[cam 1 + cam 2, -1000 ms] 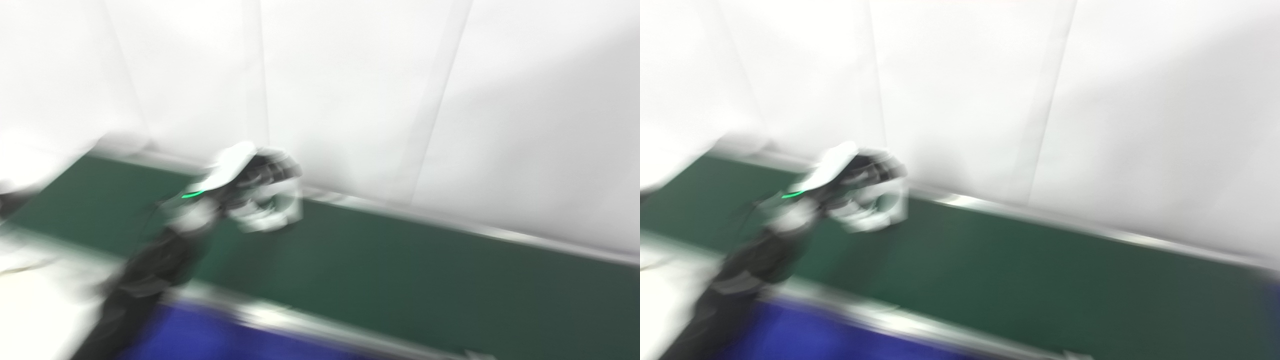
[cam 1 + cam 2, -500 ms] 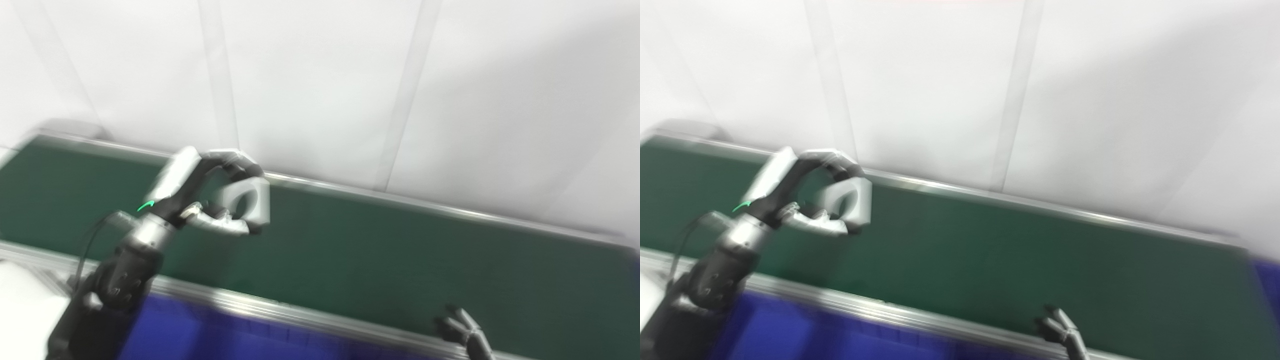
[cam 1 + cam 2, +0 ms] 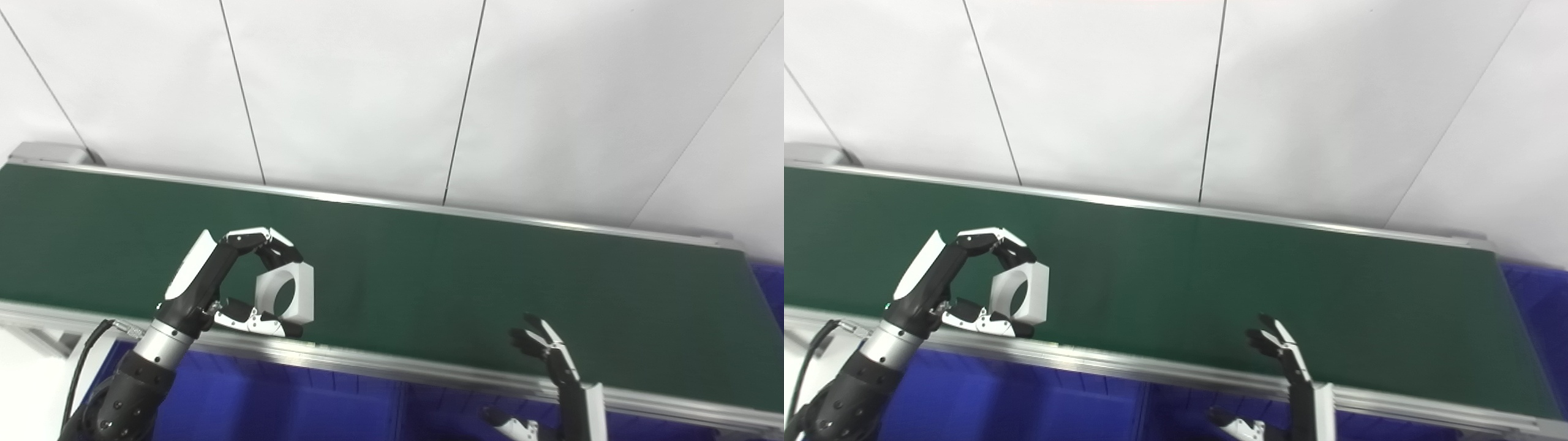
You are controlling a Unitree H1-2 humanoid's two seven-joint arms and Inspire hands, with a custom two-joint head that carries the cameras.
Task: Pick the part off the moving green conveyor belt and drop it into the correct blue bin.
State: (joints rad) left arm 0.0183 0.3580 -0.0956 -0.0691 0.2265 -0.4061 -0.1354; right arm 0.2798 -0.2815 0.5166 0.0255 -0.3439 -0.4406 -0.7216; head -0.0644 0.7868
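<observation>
The white part [image 3: 285,293], a block with a round bore, stands on edge with the bore axis roughly level and facing the camera. It is pinched in the left hand [image 3: 236,278], fingers on its top edge and thumb under its bottom edge, above the near edge of the green conveyor belt [image 3: 429,269]. Compared with 0.5 s ago the camera has turned and the blur has cleared, the grip is unchanged, and the right hand [image 3: 554,367], fingers spread and holding nothing, is raised over the near rail with more of it in view, above the blue bin [image 3: 245,404].

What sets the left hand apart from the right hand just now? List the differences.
The left hand is shut on the white part, while the right hand is open and holds nothing. The left hand curls over the green conveyor belt; the right hand's fingers point upward at its near edge. Both have black-and-white fingers.
</observation>
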